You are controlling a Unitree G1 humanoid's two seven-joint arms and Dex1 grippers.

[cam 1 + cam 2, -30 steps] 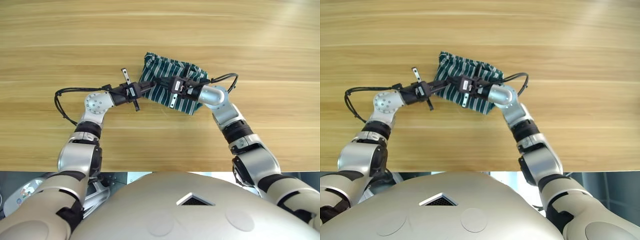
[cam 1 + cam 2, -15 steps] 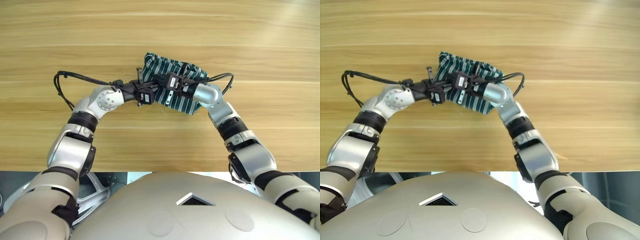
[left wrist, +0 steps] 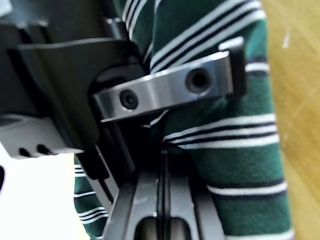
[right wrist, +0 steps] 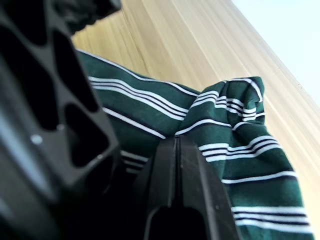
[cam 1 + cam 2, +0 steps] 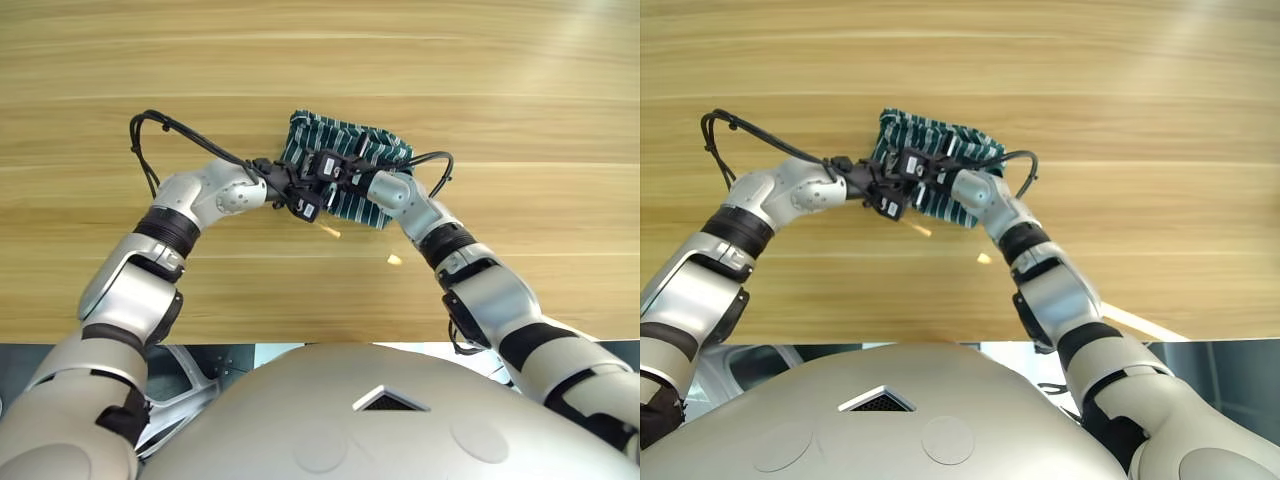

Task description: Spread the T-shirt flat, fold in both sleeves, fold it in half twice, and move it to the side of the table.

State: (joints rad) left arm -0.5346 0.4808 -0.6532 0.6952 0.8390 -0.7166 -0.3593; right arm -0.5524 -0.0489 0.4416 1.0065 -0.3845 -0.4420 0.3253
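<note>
Two grippers meet at the near left edge of the folded green T-shirt with white stripes (image 5: 368, 150), which lies mid-way across the pale wooden table (image 5: 500, 80). My left gripper (image 5: 305, 200) has its fingers pressed together against the cloth. My right gripper (image 5: 323, 168), just beside it on the shirt, is likewise closed. The left one has fabric caught; I cannot tell whether the right one has.
</note>
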